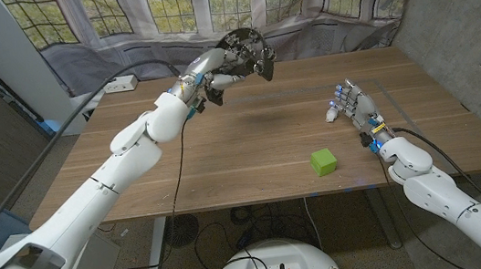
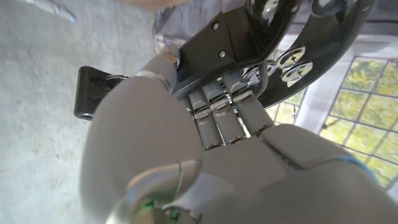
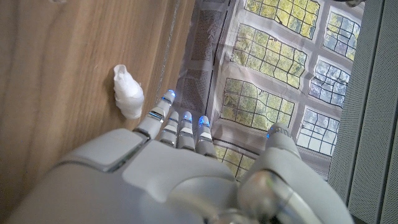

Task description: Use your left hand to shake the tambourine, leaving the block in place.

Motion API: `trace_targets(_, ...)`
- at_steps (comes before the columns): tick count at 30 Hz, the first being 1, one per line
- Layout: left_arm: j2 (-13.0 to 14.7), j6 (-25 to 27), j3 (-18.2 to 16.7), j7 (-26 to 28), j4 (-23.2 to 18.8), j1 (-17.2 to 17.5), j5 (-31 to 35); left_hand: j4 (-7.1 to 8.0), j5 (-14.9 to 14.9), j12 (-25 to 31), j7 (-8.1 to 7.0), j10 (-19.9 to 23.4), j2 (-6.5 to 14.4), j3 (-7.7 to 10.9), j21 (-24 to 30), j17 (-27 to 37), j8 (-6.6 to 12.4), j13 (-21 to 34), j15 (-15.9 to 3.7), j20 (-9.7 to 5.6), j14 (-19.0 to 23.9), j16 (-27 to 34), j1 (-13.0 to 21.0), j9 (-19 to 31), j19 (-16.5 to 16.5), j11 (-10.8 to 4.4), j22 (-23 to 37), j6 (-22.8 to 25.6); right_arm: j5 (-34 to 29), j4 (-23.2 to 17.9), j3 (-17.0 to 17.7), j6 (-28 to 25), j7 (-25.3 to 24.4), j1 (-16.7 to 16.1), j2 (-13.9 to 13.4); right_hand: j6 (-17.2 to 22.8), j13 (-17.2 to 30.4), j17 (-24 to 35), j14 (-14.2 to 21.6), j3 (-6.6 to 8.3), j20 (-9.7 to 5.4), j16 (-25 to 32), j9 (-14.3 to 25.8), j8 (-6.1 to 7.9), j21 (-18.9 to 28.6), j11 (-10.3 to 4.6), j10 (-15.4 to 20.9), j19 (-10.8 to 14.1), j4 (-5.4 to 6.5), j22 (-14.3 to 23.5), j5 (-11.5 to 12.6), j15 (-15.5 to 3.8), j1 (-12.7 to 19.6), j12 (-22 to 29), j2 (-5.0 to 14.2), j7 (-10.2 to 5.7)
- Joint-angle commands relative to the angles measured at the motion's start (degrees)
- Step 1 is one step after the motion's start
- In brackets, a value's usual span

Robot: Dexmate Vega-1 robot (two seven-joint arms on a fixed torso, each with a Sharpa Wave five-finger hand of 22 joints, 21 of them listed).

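My left hand (image 1: 213, 72) is raised above the far part of the table and grips a black tambourine (image 1: 248, 49) with metal jingles, held in the air. In the left wrist view the fingers (image 2: 217, 115) wrap the black frame of the tambourine (image 2: 323, 37), jingles showing beside them. A green block (image 1: 323, 162) sits on the table (image 1: 251, 142) near the front edge, right of centre. My right hand (image 1: 354, 108) stands near the table's right side, fingers apart, holding nothing, a short way beyond the block.
A black cable (image 1: 176, 174) runs across the table's left half. A curtain and leaded windows (image 1: 206, 1) stand behind the table. A small white crumpled thing (image 3: 128, 93) lies on the wood near my right hand.
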Motion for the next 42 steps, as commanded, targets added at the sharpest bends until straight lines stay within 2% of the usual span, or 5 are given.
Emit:
trace_targets(1, -4.31, -20.45, -9.76, 13.15, 5.54, 9.93, -24.73, -0.01, 0.40, 0.85, 1.21, 2.23, 4.09, 0.37, 0.53, 0.73, 0.55, 4.63, -4.56, -0.44, 5.52, 1.22, 1.55, 0.21, 0.65, -1.26, 0.33, 2.31, 0.39, 0.18, -0.16, -0.21, 0.36, 0.00, 0.08, 0.31, 0.07, 0.21, 0.20, 0.29, -0.07, -0.19, 0.15, 0.07, -0.24, 0.20, 0.28, 0.61, -0.17, 0.19, 0.13, 0.27, 0.50, -0.05, 0.16, 0.44)
trace_targets(11, -10.33, -32.50, -14.99, 6.49, 11.83, 14.50, -46.81, 0.16, 0.42, 0.99, 1.05, 2.60, 4.09, 0.22, 0.98, 1.09, 0.63, 5.12, -4.60, -0.64, 6.02, 1.68, 1.24, 0.26, 0.85, -1.16, 0.38, 2.57, 0.36, 1.35, -0.95, -0.84, 1.07, 1.31, 0.52, 0.31, 0.08, 0.21, 0.19, 0.29, -0.04, -0.21, 0.16, 0.07, -0.25, 0.21, 0.28, 0.61, -0.18, 0.19, 0.13, 0.18, 0.50, -0.05, 0.13, 0.43)
trace_targets(20, -16.81, -34.62, -20.20, 8.56, 14.84, 18.11, -56.63, 0.08, 0.46, 1.00, 0.93, 2.60, 4.12, 0.08, 1.19, 1.69, 0.64, 5.59, -4.84, -0.91, 6.02, 2.11, 1.28, 0.37, 0.52, -1.29, 0.42, 2.55, 0.40, 2.16, -1.35, -1.42, 1.37, 2.22, 0.70, 0.24, 0.08, 0.21, 0.19, 0.30, -0.10, -0.22, 0.16, 0.04, -0.25, 0.21, 0.26, 0.61, -0.19, 0.19, 0.13, 0.32, 0.52, -0.06, 0.12, 0.50)
trace_targets(32, -24.63, -32.89, -20.28, 2.20, 17.91, 15.27, -74.91, 0.33, 0.55, 0.89, 0.86, 2.33, 4.26, 0.00, 1.23, 2.14, 0.53, 6.36, -4.56, -0.59, 5.27, 2.11, 0.81, 0.48, -0.82, -1.36, 0.44, 2.14, 0.56, 3.37, -1.76, -1.64, 1.74, 3.24, 1.29, 0.20, 0.08, 0.22, 0.17, 0.33, -0.10, -0.24, 0.16, 0.03, -0.27, 0.26, 0.20, 0.60, -0.17, 0.19, 0.13, 0.24, 0.51, -0.08, 0.17, 0.55)
trace_targets(42, -26.50, -32.18, -19.78, 12.58, 17.80, 14.53, -64.08, 0.19, 0.66, 0.78, 1.06, 2.23, 4.37, 0.32, 1.50, 2.15, 0.49, 6.88, -4.78, -0.51, 5.00, 1.99, 0.87, 0.51, -1.08, -1.29, 0.40, 1.91, 0.39, 3.19, -1.54, -1.78, 0.98, 2.97, 1.11, 0.28, 0.08, 0.20, 0.16, 0.36, -0.07, -0.27, 0.16, 0.07, -0.27, 0.23, 0.23, 0.60, -0.22, 0.19, 0.14, 0.25, 0.59, -0.07, 0.15, 0.54)
